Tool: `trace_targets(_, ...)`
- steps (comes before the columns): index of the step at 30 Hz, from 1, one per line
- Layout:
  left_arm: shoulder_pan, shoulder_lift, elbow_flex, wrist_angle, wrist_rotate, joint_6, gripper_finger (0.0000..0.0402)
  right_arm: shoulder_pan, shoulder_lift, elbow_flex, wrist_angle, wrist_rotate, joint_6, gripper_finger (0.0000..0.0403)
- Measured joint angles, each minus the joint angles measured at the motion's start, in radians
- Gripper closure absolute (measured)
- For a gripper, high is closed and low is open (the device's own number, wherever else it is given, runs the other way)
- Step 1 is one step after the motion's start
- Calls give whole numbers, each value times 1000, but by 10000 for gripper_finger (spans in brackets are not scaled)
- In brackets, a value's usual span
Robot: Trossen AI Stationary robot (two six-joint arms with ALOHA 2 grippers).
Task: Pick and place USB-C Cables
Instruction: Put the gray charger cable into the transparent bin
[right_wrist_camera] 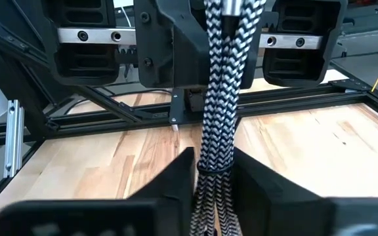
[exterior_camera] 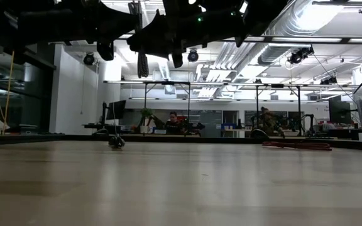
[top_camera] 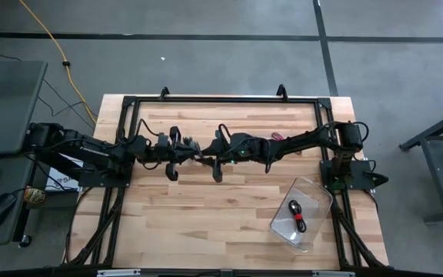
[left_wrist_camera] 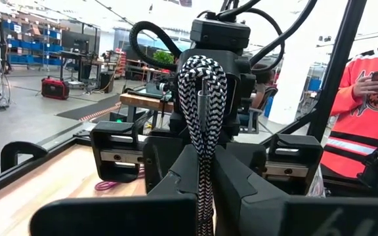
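Centrally, both grippers met mid-frame in high view above table (top_camera: 206,223). Left gripper (left_wrist_camera: 205,190) jaws clamped shut on black-and-white braided cable (left_wrist_camera: 202,98); right gripper (right_wrist_camera: 212,172) jaws closed around same bundle, facing it. Black-and-red cable (top_camera: 296,215) lay in clear bin (top_camera: 314,191), lower right. Pinkish-red cable (exterior_camera: 296,145) rested on tabletop, right of low view.

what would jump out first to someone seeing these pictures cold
First, the two arms meeting nose to nose above the middle of the table, with a black-and-white braided cable bundle pinched between the left gripper and the right gripper, both sets of fingers closed on it. Next, the clear bin at the table's right front, holding a black-and-red cable.
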Motion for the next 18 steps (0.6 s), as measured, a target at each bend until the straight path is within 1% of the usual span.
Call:
trace_targets(4,0,0,0,0,0,0,401,-2,0,0,0,6,-1,376)
trace_targets(6,0,0,0,0,-4,0,401,-6,0,0,0,5,0,390)
trace_targets(8,0,0,0,0,-5,0,401,-6,0,0,0,5,0,390)
trace_targets(13,0,0,0,0,-3,0,401,-7,0,0,-1,5,7,368)
trace_targets(18,0,0,0,-1,-3,0,401,-7,0,0,-2,5,5,385)
